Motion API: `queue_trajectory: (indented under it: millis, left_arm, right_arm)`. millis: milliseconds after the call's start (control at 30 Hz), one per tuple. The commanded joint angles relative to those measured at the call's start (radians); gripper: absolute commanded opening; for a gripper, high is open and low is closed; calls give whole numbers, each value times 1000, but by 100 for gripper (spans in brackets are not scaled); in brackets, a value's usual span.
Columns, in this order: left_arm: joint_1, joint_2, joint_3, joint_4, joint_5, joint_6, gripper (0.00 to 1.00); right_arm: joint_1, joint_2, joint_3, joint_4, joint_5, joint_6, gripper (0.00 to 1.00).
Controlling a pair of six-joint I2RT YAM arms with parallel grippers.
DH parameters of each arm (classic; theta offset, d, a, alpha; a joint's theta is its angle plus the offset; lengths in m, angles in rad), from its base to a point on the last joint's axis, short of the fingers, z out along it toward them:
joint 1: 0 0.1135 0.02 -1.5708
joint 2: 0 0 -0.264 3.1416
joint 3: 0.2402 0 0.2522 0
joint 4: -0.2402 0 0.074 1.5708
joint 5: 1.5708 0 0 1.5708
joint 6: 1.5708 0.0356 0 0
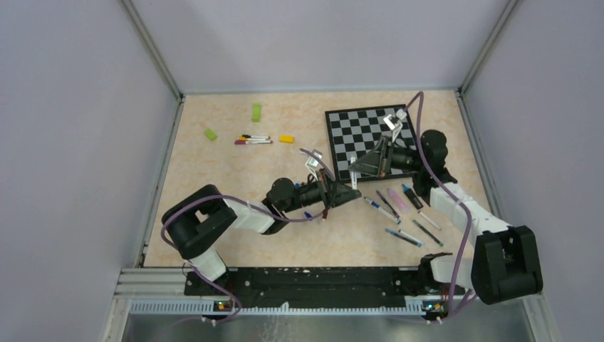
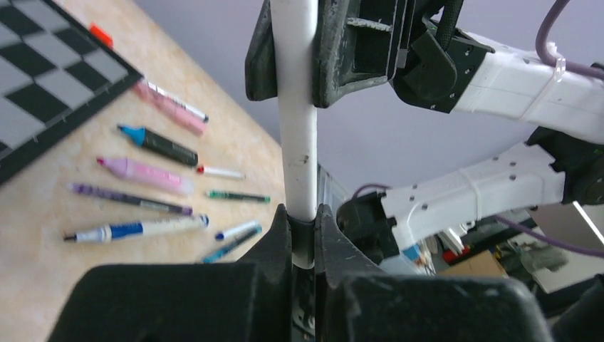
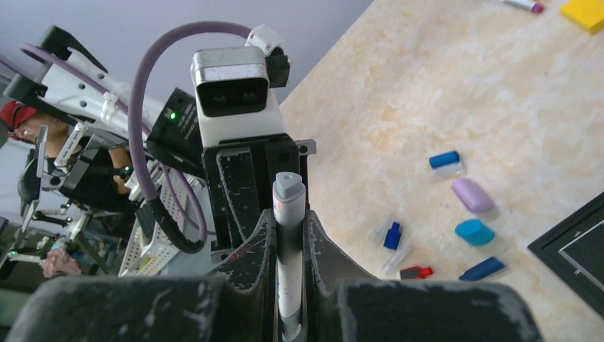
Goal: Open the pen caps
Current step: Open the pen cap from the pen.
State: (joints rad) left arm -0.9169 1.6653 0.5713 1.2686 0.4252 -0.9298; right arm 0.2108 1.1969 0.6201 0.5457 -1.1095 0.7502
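You have both hands clamped on one white pen (image 2: 297,149): left hand (image 2: 304,239) grips one end, right hand (image 3: 288,246) the other, mid-air beside the chessboard (image 2: 43,92) corner. Opposed grips look set for a straight pull apart. Spare pens (image 2: 142,229) and loose caps (image 3: 473,194) lie near underneath. The tabletop (image 1: 235,178) on the left arm's side looks roomier.

Chessboard (image 1: 347,130), green blocks (image 1: 256,112), yellow block (image 1: 286,139)
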Motion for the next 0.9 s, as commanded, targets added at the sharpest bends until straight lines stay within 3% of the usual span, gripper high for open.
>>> queue_trajectory:
  millis: [0,300,467,733,867]
  left_arm:
    - [-52,4,7,-71,141,17,0]
    - [-91,-18,-4,-161,168,40,0]
    - [-130,-28,-32,-180,180,35,0]
    - [-228,40,-72,-71,142,-30,0]
    - [-243,-7,-88,-97,99,-6,0]
  right_arm:
    - [-36,33,264,-24,164,-111,0]
    - [-60,82,503,-73,223,-89,0]
    - [-68,43,484,-11,227,-26,0]
    - [-77,22,419,-6,239,-7,0]
    - [-84,-5,396,-91,194,-99,0]
